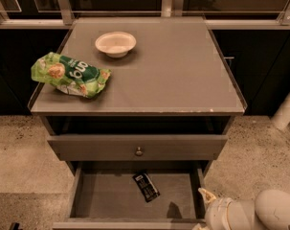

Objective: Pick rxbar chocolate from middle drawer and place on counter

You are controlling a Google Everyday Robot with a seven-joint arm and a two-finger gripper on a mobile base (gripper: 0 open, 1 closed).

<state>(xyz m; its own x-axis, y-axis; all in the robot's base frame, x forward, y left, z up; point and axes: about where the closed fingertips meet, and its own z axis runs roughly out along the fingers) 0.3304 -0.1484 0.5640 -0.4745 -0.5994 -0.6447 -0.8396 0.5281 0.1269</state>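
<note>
The rxbar chocolate [145, 186], a small black bar with a pale label, lies flat on the floor of the open middle drawer [111, 200], near its back centre. The counter [173, 75] is the grey-brown top above it. My gripper [205, 198] is at the bottom right, beside the drawer's right wall and to the right of the bar, not touching it. Only a pale fingertip [206, 194] and the white wrist show; the rest is cut off by the picture's lower edge.
A green snack bag [70, 74] lies on the counter's left front. A pale bowl [115, 43] stands at the counter's back. A closed drawer front with a round knob [139, 151] sits above the open drawer. A white post [287, 108] stands at right.
</note>
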